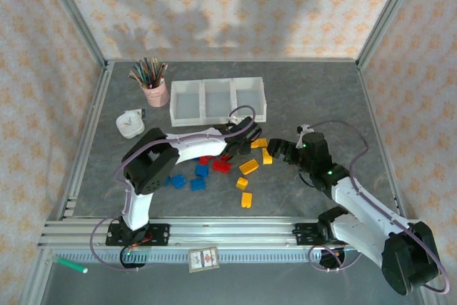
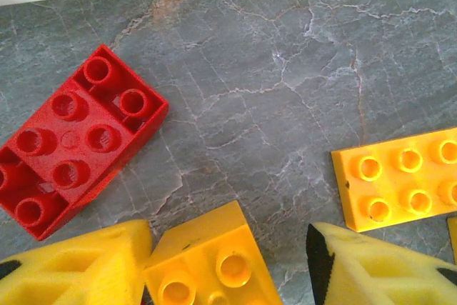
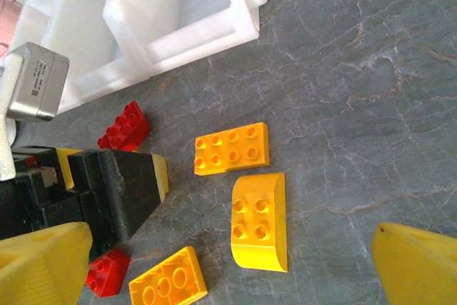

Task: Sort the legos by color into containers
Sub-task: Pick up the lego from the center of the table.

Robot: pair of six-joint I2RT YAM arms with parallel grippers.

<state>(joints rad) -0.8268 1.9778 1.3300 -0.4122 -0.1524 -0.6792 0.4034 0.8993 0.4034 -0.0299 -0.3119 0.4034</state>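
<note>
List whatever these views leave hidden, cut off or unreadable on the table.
Left wrist view: the yellow brick between the left gripper's pads runs off the bottom edge; the red brick runs off the left edge.
Top view: the left arm partly covers the red legos; the card's print is too small to read.
Right wrist view: the top edge cuts off the containers' far parts.

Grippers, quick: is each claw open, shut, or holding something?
Left gripper: open around a yellow brick, not clamped on it.
Right gripper: wide open, holding nothing.
</note>
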